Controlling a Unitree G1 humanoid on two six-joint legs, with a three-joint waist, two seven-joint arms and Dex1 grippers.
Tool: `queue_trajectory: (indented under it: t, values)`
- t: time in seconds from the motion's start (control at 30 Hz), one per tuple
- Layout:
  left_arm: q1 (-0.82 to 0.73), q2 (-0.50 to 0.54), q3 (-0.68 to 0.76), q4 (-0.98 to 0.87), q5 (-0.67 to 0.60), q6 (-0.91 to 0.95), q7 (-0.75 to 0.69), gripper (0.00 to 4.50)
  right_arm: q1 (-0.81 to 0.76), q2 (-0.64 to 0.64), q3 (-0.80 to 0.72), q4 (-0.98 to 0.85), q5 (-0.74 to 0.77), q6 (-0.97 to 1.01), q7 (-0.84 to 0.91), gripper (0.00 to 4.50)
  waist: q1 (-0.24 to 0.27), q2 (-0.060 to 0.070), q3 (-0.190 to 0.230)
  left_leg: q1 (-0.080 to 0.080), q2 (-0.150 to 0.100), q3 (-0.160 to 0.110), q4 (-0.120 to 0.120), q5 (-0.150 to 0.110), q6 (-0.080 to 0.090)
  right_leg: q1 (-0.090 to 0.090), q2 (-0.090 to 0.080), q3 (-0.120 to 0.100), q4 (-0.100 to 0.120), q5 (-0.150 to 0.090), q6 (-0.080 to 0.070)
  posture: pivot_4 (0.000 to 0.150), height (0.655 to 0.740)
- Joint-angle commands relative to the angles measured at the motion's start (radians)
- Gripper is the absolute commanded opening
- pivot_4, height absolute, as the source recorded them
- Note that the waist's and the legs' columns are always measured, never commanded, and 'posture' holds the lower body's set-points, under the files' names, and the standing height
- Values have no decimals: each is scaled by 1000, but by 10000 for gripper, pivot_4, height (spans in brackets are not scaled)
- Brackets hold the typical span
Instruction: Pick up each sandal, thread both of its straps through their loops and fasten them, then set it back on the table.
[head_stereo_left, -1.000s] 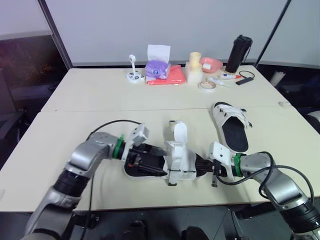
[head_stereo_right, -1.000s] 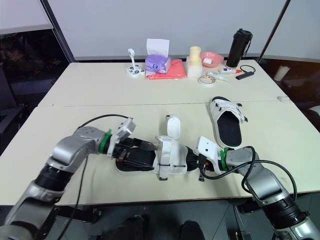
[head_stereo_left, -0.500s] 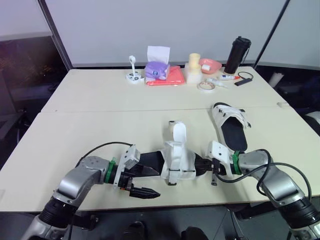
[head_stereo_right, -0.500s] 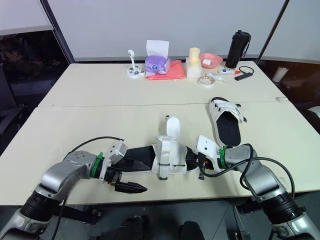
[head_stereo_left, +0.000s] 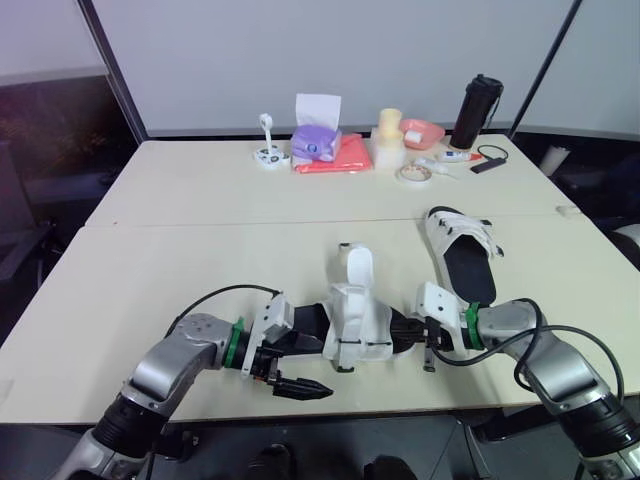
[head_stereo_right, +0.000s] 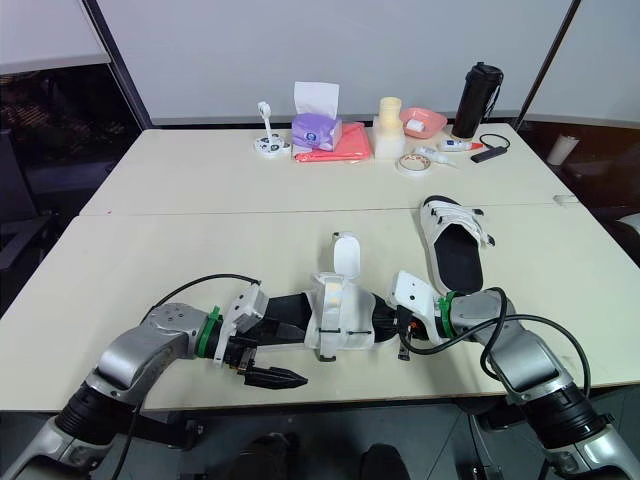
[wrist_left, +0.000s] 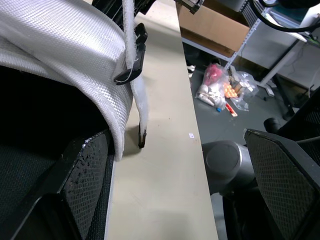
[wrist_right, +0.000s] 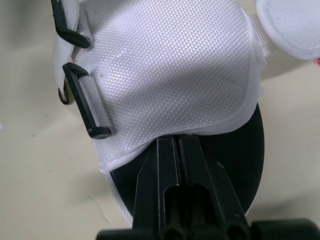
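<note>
Clamping near sandal (head_stereo_left: 357, 318): right claw (head_stereo_left: 404, 334) | left claw (head_stereo_left: 292, 370) spread, empty | 2nd sandal (head_stereo_left: 466, 252) beside

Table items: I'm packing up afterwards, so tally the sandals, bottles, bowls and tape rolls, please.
White-strapped, black-soled sandals: 2, nearer and farther
Tall black bottle: 1
Pink bowl: 1
White tape roll: 1
Total: 5
</note>
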Motion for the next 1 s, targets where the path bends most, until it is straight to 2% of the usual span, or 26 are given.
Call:
queue_trajectory:
  t: [0.03,0.27,0.37,0.53,0.67,1.0]
  values:
    - [1,31,42,-20,-26,16,2,43901,40,-10,57,62,-63,38,-6,0,-1,0,0,0,0,0,0,0,0,0,0,0,0,0,0,1500,7400]
    - [31,113,90,-104,-101,49,-36,43901,32,-4,64,75,-69,28,-7,0,-1,0,0,-2,0,0,0,0,0,-3,0,0,0,0,0,1500,7400]
    - [74,134,90,-148,-96,-4,-54,43901,24,-2,68,86,-73,20,-5,0,-4,0,1,-2,1,0,0,0,0,-3,0,0,0,0,0,1500,7400]
    - [132,81,83,-174,-70,-111,0,43901,19,-2,73,91,-76,15,-3,0,-3,0,1,-3,2,1,-1,0,0,-4,0,0,0,0,-1,1500,7400]
    - [168,44,27,-187,23,-199,65,43901,26,-5,74,88,-77,12,1,0,-2,0,0,-3,2,1,-1,0,0,-4,0,1,-1,0,-2,1500,7400]
    - [181,-17,-44,-170,76,-165,175,43901,33,-10,82,81,-88,8,3,0,-2,0,0,-3,3,2,-1,0,0,-4,1,1,-2,0,-2,1500,7400]
